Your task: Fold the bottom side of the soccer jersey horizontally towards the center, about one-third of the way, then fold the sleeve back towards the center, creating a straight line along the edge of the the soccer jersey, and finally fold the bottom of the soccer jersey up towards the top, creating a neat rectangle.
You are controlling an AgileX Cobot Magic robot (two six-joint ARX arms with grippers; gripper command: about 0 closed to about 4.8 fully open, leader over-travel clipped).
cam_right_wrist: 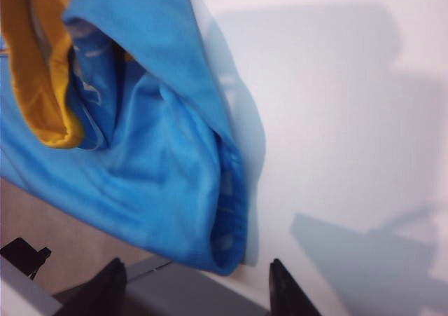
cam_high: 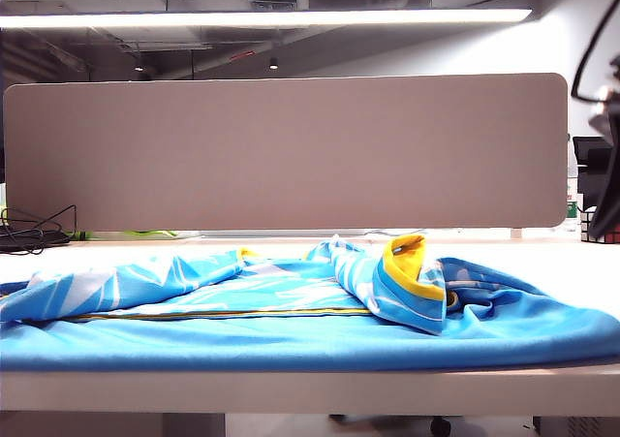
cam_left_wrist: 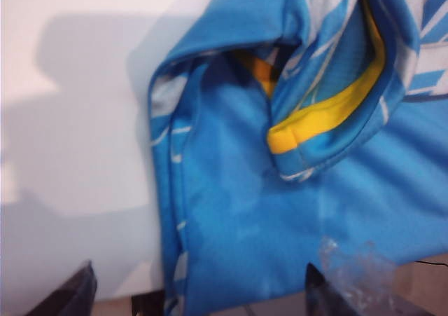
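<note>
Nearest item, exterior view: front edge of the white table [cam_high: 310, 389], running across the bottom of the frame.

Item, on that table: the soccer jersey [cam_high: 291, 330], sky-blue with white streaks, spread flat along the near edge from far left to far right. Its long axis runs left to right across the frame. A plain blue folded band lies closest to the edge. Right of centre the cloth bunches up into a peak with a yellow trim [cam_high: 407, 263].

Item, behind: grey partition panel [cam_high: 286, 151], spanning the middle of the frame, with ceiling strip lights above.

Item, left tool [cam_left_wrist: 199, 295]: seen only in its wrist view, finger tips dark at the lower edge of that frame, spread apart with nothing between them. The jersey's folded edge and yellow trim lie directly ahead, above the tips in the frame.

Item, right tool [cam_right_wrist: 192, 291]: dark body partly in sight at the right edge of the exterior view; in its wrist view, finger tips at the lower edge, likewise parted and empty. The jersey's rounded blue fold sits just ahead, to the upper left; bare table fills the right.

Judgement: both tools face the cloth from the near side, neither touching it; which is closer cannot be told.

Writing, brands, labels: none legible in any view.
</note>
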